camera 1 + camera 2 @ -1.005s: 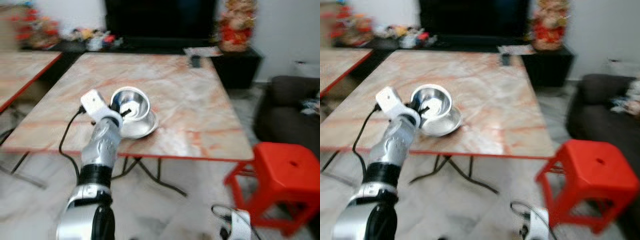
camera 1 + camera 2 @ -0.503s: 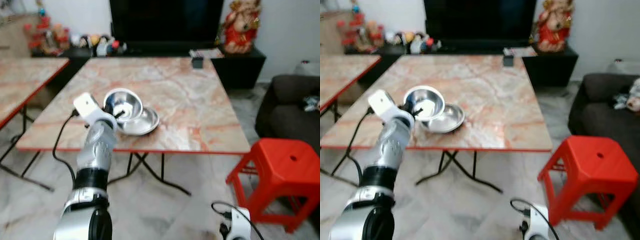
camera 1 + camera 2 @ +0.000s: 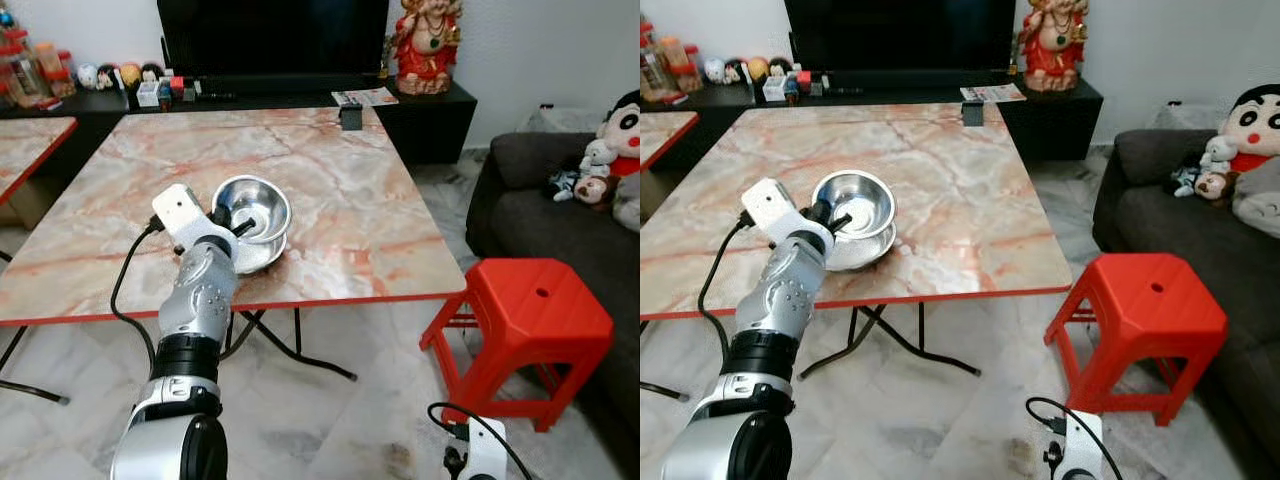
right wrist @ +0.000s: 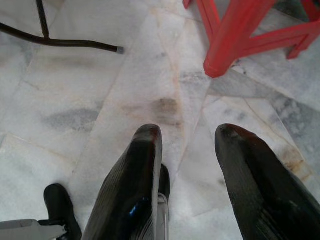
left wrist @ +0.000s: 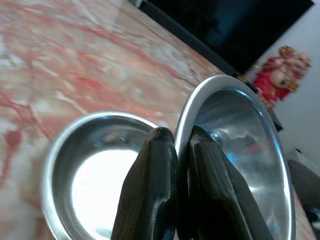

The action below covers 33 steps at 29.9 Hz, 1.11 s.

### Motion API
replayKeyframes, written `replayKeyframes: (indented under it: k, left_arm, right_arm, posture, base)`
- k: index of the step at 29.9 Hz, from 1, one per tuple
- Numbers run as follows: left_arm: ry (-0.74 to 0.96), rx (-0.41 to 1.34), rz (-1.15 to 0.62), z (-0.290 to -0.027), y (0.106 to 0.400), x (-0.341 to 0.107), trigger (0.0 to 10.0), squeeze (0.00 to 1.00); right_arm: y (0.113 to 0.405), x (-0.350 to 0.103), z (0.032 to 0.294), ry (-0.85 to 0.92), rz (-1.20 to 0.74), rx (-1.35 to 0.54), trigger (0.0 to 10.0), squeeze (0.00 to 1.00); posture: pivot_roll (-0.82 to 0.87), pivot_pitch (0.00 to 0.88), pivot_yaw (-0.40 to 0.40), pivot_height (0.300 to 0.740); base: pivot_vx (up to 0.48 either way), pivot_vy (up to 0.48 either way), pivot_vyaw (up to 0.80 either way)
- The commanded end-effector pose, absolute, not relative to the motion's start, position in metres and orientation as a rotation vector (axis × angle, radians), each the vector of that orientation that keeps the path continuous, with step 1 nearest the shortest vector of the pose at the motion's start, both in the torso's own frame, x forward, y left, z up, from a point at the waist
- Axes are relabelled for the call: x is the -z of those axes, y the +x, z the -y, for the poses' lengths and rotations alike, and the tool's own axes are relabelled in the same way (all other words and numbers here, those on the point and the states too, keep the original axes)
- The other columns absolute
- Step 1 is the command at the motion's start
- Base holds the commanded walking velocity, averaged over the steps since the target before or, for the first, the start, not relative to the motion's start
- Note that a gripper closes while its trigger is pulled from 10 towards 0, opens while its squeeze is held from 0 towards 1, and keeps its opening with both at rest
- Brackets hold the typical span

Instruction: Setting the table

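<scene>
Tilting above a second shallow steel bowl [image 3: 262, 254], the shiny round steel bowl [image 3: 254, 207] is pinched by its rim in the left end effector [image 5: 172, 145], near the marble desk's [image 3: 380, 230] front edge; that thin grip could slip. Right end effector [image 4: 187, 145] hangs released.

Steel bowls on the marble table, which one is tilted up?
The upper round steel bowl, pinched at its rim by the left tool; the other bowl lies flat beneath.

The left gripper [image 5: 176, 137] pinches the rim of a tilted steel bowl [image 5: 245, 145] — one black finger inside, one outside. Just beside that bowl, a second steel bowl [image 5: 85, 165] sits upright on the marble table [image 5: 60, 55].
</scene>
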<state>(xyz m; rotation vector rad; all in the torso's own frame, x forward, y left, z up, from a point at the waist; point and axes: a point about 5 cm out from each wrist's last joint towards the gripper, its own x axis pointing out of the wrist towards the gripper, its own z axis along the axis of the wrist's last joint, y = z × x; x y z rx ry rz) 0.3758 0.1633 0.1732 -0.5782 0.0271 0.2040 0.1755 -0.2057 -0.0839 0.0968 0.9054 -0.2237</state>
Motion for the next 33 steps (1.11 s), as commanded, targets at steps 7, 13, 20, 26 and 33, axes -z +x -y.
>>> replayKeyframes:
  k: [7, 13, 20, 26, 33]
  left_arm:
    - [-0.574, -0.217, 0.011, -0.165, 0.376, -0.181, 10.0, 0.00]
    - [-0.572, -0.220, 0.008, -0.166, 0.375, -0.180, 10.0, 0.00]
    - [-0.570, -0.209, 0.014, -0.164, 0.375, -0.182, 10.0, 0.00]
    - [-0.565, -0.174, 0.019, -0.161, 0.373, -0.184, 10.0, 0.00]
    - [-0.625, -0.148, -0.052, -0.159, 0.367, -0.169, 10.0, 0.00]
  right_arm:
    - [0.182, 0.081, 0.203, 0.088, -0.893, 0.188, 10.0, 0.00]
    - [0.180, 0.082, 0.202, 0.093, -0.906, 0.188, 10.0, 0.00]
    - [0.180, 0.083, 0.201, 0.094, -0.903, 0.188, 10.0, 0.00]
    - [0.178, 0.083, 0.201, 0.095, -0.904, 0.194, 10.0, 0.00]
    - [0.178, 0.084, 0.201, 0.099, -0.906, 0.193, 10.0, 0.00]
  posture:
    - [-0.01, 0.000, -0.028, 0.740]
    - [-0.01, 0.000, -0.028, 0.740]
    - [-0.01, 0.000, -0.023, 0.740]
    - [-0.01, 0.000, -0.015, 0.740]
    - [-0.02, 0.000, -0.007, 0.740]
  base:
    - [0.273, 0.000, 0.14]
    - [0.274, 0.000, 0.18]
    - [0.268, 0.000, 0.00]
    - [0.171, 0.000, 0.00]
    - [0.000, 0.000, 0.00]
